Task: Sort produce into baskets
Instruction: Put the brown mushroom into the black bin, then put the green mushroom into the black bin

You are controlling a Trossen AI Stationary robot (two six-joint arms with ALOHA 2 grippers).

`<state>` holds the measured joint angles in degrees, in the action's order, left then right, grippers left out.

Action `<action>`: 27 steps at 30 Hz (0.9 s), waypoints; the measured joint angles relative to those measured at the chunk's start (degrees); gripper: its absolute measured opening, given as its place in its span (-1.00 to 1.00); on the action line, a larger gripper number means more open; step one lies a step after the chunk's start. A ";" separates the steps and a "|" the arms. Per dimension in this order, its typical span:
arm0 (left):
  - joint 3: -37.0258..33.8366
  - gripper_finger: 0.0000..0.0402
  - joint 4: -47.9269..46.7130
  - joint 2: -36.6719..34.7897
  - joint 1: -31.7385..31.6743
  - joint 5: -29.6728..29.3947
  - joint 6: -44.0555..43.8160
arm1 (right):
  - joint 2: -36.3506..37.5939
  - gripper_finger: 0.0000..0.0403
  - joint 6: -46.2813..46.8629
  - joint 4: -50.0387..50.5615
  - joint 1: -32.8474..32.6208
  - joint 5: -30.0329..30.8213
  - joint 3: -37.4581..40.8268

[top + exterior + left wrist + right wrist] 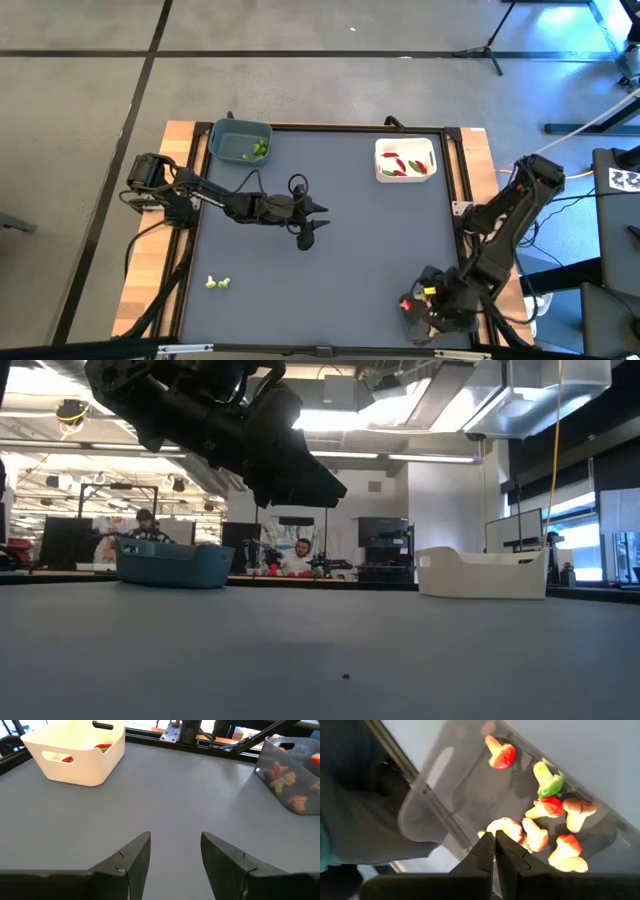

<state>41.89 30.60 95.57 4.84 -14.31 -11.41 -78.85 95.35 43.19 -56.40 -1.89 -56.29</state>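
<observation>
Left gripper (318, 228) hangs spread over the table's (340, 270) middle — holding nothing.
Right gripper (495, 851), pressed together, sits over the clear tray (427, 810) of mushroom-shaped produce (501, 754) — two green pieces (217, 283) lie loose.

- Three baskets on the table: one blue-grey tub (240, 140), one white tub (405, 160), one clear tray (485, 805).
- Two yellow-green pieces (217, 283) lie loose on the mat.
- Seven mushroom-shaped pieces (540, 820) show in the clear tray.
- A few red and green pieces (403, 166) lie in the white tub; too small to count.
- Green pieces (257, 150) in the blue-grey tub, likewise uncountable.
</observation>
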 joint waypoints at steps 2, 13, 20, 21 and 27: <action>0.00 -0.15 -0.01 0.02 0.00 0.00 -0.01 | -1.81 -0.95 -0.70 0.06 0.00 -0.24 0.02; -0.02 -0.15 -0.03 0.02 0.00 0.00 -0.06 | -9.07 -0.85 -4.96 -2.12 0.17 0.49 0.04; -0.02 -0.15 -0.05 0.02 0.08 0.00 -0.12 | -8.40 -0.37 -6.74 -1.48 0.50 -6.73 0.04; -0.02 -0.15 -0.04 0.02 0.10 0.00 -0.10 | -7.68 -0.32 -7.25 -0.77 1.10 -10.71 0.04; -0.02 -0.15 -0.05 0.04 0.64 0.04 -0.36 | -0.96 -0.18 -5.85 -0.04 5.86 -19.61 -0.41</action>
<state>41.87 30.55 95.61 5.48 -14.26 -11.78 -79.81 89.50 43.15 -50.55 -21.50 -56.70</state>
